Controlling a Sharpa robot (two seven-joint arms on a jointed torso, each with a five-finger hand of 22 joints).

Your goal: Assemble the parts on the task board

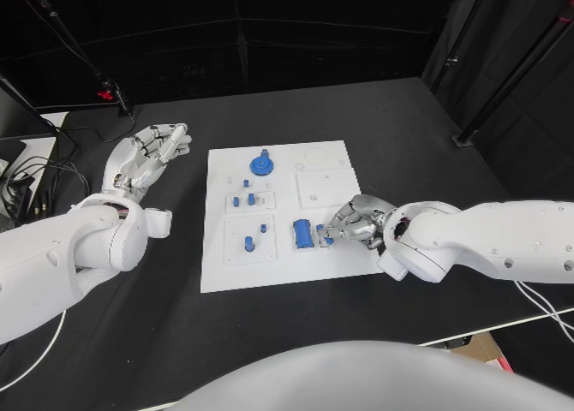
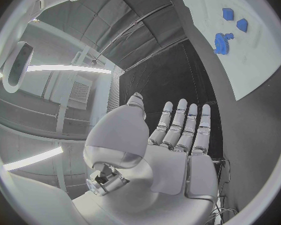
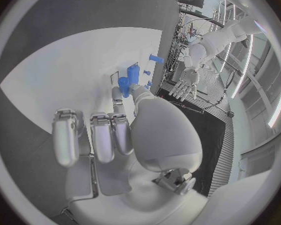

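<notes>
Two hands: right hand [image 1: 351, 221] at frame centre pinches a small blue part [image 1: 325, 241] over the task board [image 1: 282, 257]; left hand [image 1: 145, 158], upper left, fingers apart, holds nothing.

A robot lab: black curtains [image 1: 300, 51], cabled stands [image 1: 77, 51].

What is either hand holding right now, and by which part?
The left hand holds nothing, fingers apart. The right hand touches a blue part; an actual grip cannot be told.
</notes>
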